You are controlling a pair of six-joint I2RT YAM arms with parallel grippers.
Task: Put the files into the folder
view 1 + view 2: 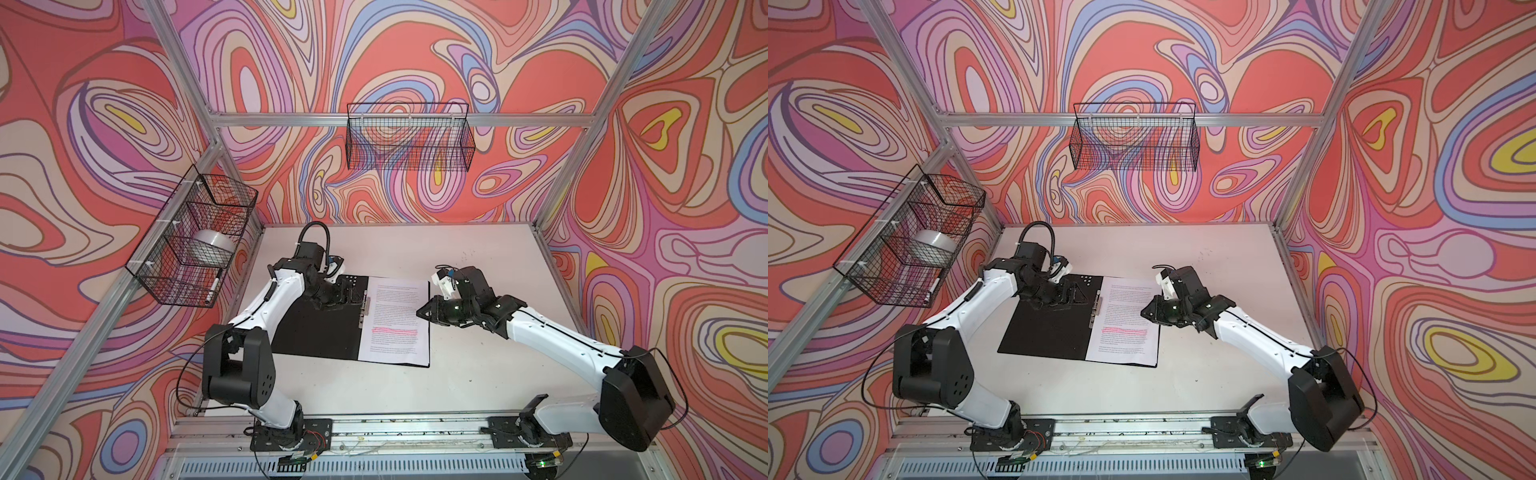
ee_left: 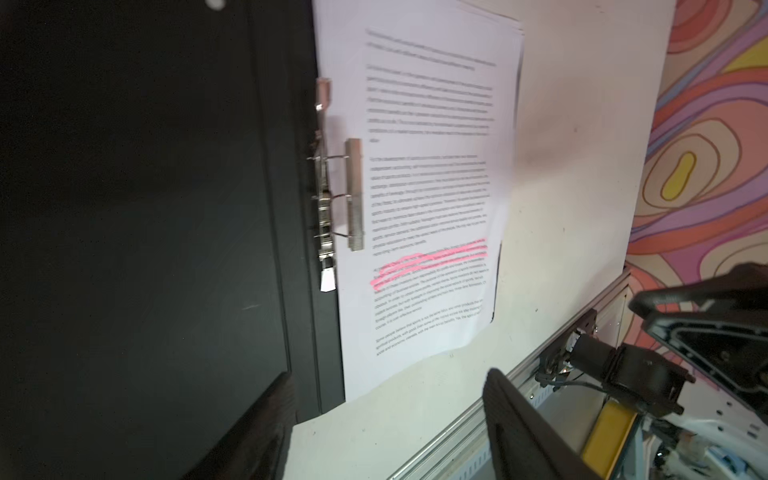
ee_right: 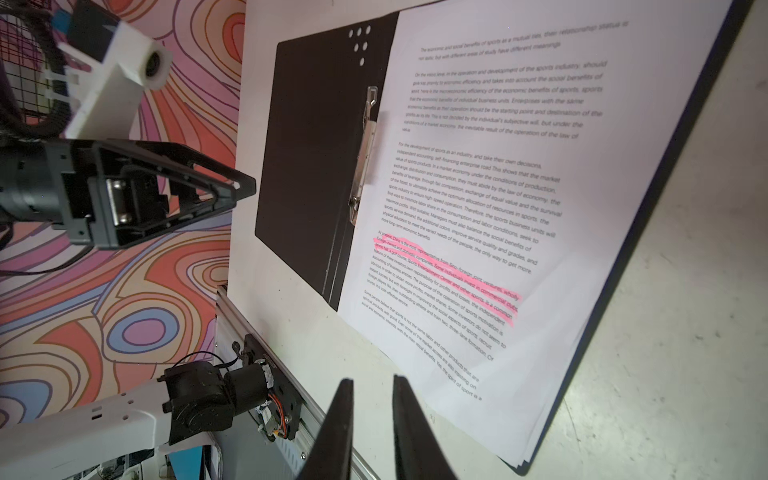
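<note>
Left gripper (image 1: pixel 354 296) spread over black folder (image 1: pixel 316 332); files (image 1: pixel 395 320) white, pink-highlighted.

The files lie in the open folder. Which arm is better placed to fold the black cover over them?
Probably the left. The left end effector hovers open above the folder's black cover, beside the clip. The right end effector, barely open, is by the files, where the cover must land.
</note>
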